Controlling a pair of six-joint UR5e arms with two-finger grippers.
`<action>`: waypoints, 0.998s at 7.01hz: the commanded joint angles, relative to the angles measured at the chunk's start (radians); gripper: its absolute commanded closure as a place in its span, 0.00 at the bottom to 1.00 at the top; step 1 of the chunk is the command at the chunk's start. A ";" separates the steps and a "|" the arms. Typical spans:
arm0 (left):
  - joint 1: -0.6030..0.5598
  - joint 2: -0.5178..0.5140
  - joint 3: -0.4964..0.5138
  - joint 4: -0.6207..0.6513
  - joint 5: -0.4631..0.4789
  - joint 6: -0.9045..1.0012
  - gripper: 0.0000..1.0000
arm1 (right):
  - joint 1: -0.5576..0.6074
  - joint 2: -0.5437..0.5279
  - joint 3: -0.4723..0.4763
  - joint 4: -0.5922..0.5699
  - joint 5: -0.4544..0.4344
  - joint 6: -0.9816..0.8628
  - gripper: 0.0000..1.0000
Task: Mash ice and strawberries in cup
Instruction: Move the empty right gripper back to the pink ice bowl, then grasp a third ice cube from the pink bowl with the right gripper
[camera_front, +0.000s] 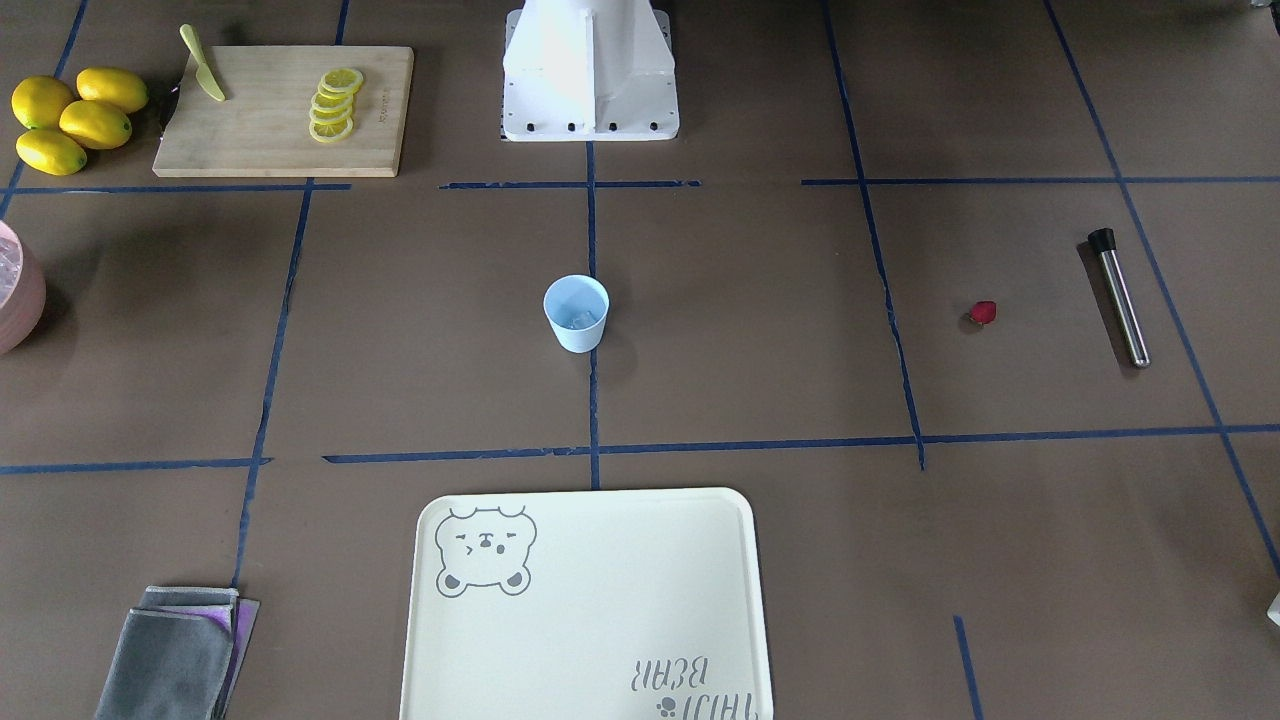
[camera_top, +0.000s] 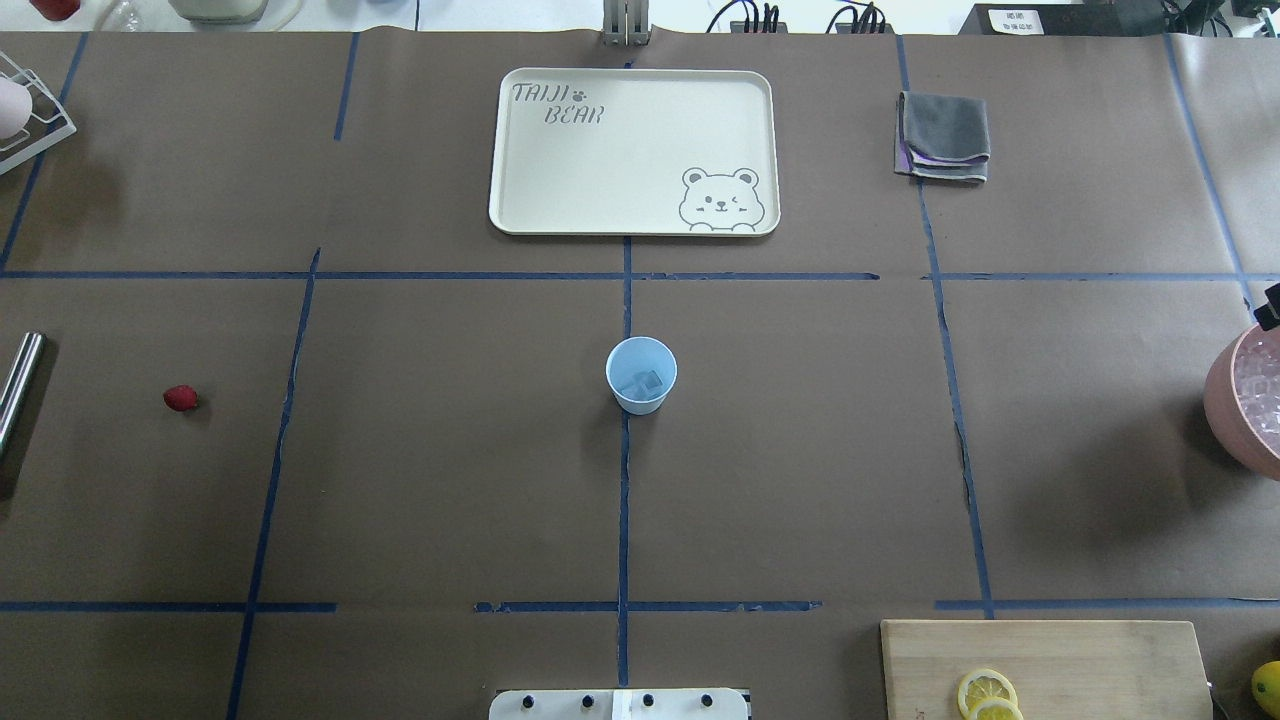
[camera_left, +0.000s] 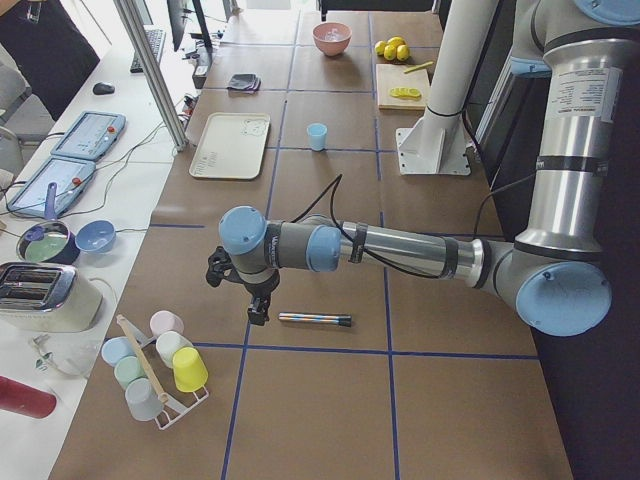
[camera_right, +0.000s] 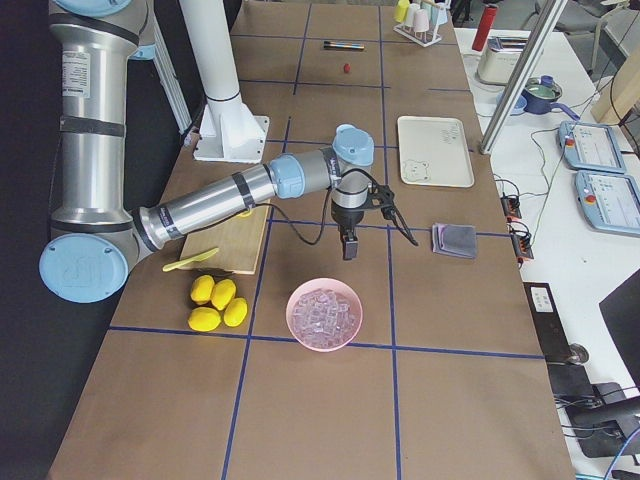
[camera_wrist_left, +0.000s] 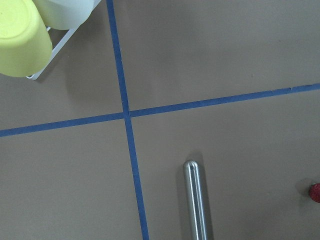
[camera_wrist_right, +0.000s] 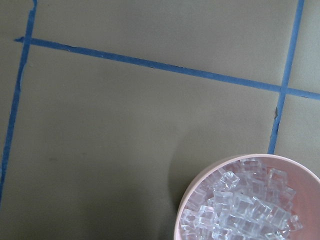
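The light-blue cup (camera_front: 576, 313) stands upright at the table's middle with ice cubes in it, as the overhead view (camera_top: 641, 374) shows. The dark-red strawberry (camera_front: 983, 313) lies on the table on my left side, also in the overhead view (camera_top: 181, 398). A steel muddler (camera_front: 1120, 298) lies beyond it. My left gripper (camera_left: 257, 312) hangs over the table beside the muddler (camera_left: 315, 319); I cannot tell whether it is open. My right gripper (camera_right: 348, 250) hangs beside the pink bowl of ice (camera_right: 324, 314); I cannot tell whether it is open.
A cream bear tray (camera_top: 630, 150) lies beyond the cup. A folded grey cloth (camera_top: 944, 135) lies to its right. A cutting board (camera_front: 280, 140) holds lemon slices and a knife, with whole lemons (camera_front: 75, 118) beside it. A rack of cups (camera_left: 155, 365) stands at the left end.
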 joint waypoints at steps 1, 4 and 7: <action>0.000 0.000 -0.006 0.000 -0.001 -0.001 0.00 | 0.009 -0.029 -0.044 0.012 0.006 -0.095 0.01; 0.000 0.000 -0.004 0.000 -0.001 -0.001 0.00 | 0.023 -0.172 -0.111 0.302 0.009 -0.084 0.01; 0.000 0.000 -0.004 0.000 -0.001 -0.001 0.00 | 0.023 -0.194 -0.289 0.505 0.009 -0.083 0.14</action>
